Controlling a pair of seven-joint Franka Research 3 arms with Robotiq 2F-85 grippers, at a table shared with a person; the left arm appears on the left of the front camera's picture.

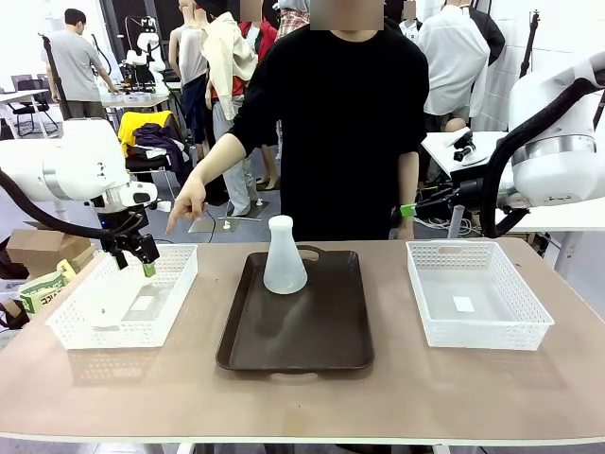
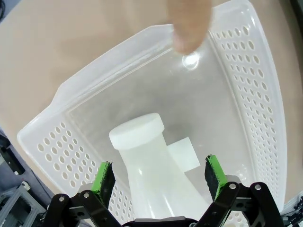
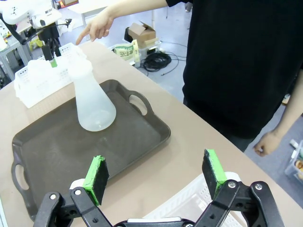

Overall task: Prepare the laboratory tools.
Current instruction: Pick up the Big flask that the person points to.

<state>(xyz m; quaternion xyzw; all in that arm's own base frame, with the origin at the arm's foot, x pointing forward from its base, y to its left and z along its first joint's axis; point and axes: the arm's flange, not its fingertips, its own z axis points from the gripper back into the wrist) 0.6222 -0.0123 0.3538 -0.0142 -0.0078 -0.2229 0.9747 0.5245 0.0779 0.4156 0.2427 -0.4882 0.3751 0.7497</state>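
Showing the basket point(image 2: 265, 94) that lies below and around your left gripper point(image 2: 160, 172), whose fingers are spread wide and pinch nothing. One flask point(image 2: 142, 142) sits directly between them. Its capped neck points off to one side of the fingertips, and its wide body runs back between the pads, so its long axis lies across the fingers. Neither pad visibly touches it, and it lies on its side on the basket floor. A person's hand point(image 1: 187, 203) points into the basket just beyond the fingertips. The tray flask point(image 3: 92, 101) stands upright, well ahead of your right gripper point(image 3: 156, 172), which is likewise spread and empty. Judged from this, the left arm is nearer, and closing would meet the sloping body, which may slip.
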